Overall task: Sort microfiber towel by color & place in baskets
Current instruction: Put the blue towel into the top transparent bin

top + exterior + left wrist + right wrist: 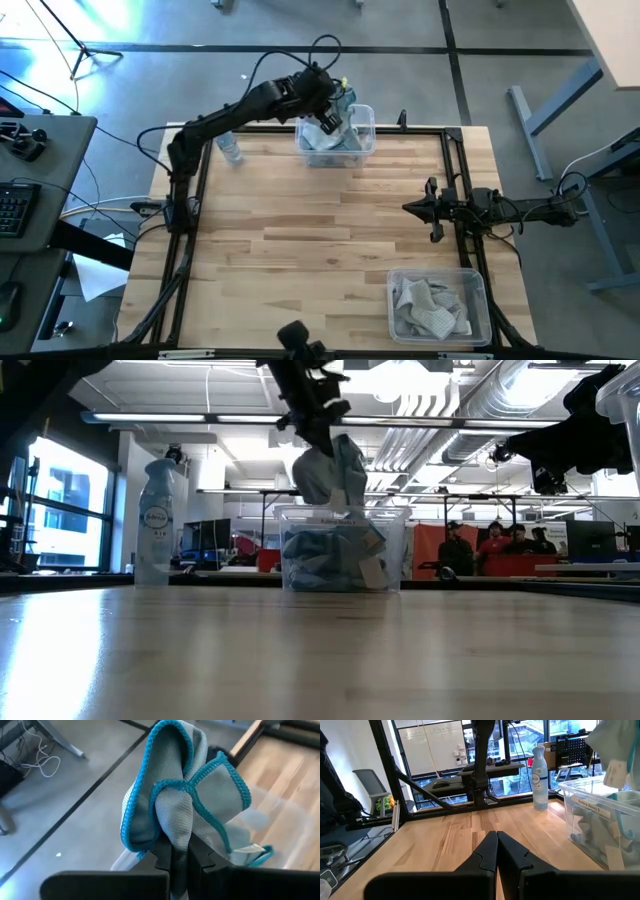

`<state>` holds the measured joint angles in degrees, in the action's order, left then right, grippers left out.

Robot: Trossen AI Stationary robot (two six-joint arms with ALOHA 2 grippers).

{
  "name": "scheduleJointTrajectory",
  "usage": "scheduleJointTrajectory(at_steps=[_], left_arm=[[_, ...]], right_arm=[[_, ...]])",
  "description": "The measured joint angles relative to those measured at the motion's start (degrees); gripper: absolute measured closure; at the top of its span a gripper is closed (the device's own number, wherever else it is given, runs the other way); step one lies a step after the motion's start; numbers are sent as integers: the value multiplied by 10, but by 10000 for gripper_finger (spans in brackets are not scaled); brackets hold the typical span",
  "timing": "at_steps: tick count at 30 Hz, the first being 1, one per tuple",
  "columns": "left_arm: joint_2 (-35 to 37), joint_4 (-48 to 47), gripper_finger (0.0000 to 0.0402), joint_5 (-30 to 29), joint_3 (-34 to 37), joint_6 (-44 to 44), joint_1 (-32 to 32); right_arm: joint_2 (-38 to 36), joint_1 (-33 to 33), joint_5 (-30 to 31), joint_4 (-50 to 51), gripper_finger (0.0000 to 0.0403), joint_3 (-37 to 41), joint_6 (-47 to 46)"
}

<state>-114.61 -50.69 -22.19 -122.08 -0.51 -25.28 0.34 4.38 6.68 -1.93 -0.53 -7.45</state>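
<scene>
Above the far basket (pixel 366 118) of blue cloths, the left gripper (pixel 330 122) pinches a blue-edged towel (pixel 180 800) and should lower before letting go, while the right gripper (pixel 432 208) waits clenched, empty.

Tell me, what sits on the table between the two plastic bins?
Nothing: the high view shows only bare wooden table between the far bin of blue cloths and the near bin of grey ones.

A pale wooden surface (pixel 300 250) stands on a grey concrete floor (pixel 500 30) crossed by dark lines. Beyond the surface's left edge sits a grey desk (pixel 40 180) with a keyboard (pixel 12 208). Past its far edge, fluorescent ceiling lights (pixel 200 420) and exposed ducts (pixel 500 400) hang overhead, with tall windows (pixel 60 510) and several people (pixel 495 545) behind an orange partition (pixel 425 545).
</scene>
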Motion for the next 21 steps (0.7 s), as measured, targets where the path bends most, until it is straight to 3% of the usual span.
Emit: scheduleJointTrajectory(at_steps=[9,16,21], left_arm=[[-76,8,401,30,0,-41,-6],[-122,-1,401,112,0,76,-18],[-145,-7,400,125,-1,110,-22]], right_arm=[[0,0,0,0,402,0,0],[0,0,0,0,402,0,0],[0,0,0,0,402,0,0]])
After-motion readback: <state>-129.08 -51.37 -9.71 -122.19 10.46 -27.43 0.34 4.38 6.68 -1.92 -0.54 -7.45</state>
